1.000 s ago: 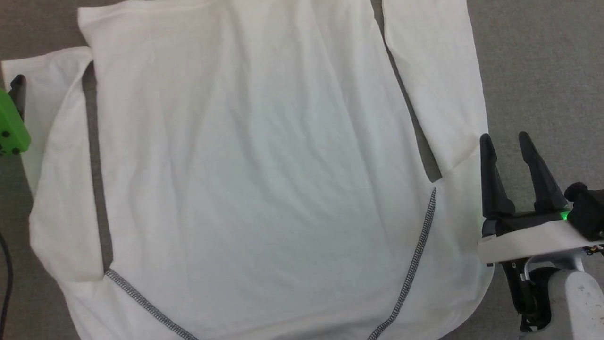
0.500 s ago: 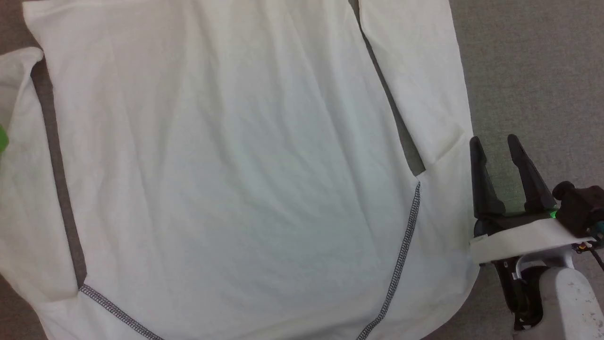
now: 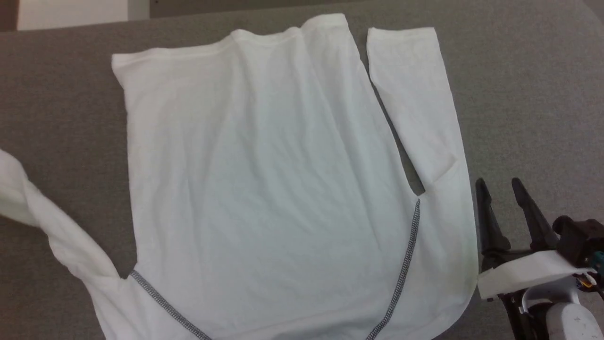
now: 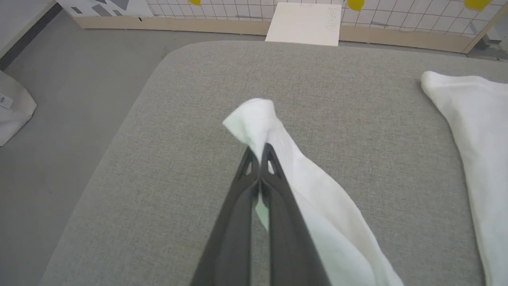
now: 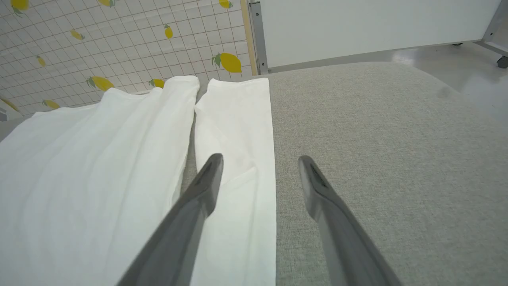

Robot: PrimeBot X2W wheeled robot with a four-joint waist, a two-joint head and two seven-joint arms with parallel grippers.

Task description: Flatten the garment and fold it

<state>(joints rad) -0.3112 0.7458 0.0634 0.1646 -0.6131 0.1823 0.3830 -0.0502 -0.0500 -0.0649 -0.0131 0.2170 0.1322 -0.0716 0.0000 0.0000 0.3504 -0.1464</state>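
Shirt (image 3: 264,189) spread flat on grey tabletop (image 3: 519,94), hem at far side. L pincer (image 4: 260,153) clenched on end of L sleeve (image 4: 317,198), cloth drooping from it, prob. to pull sleeve out straight. R pincer (image 3: 498,181) released, empty, parked just beside R sleeve (image 3: 415,104). Head view gave whole layout; L wrist view showed actual pinch; R wrist view, its wide gap.

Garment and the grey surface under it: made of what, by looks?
Garment: thin matte white knit, likely jersey; soft creases, droops limp where the left gripper pinches it. Surface: grey woven upholstery cloth, visible heathered weave, probably padded given the rounded corner.
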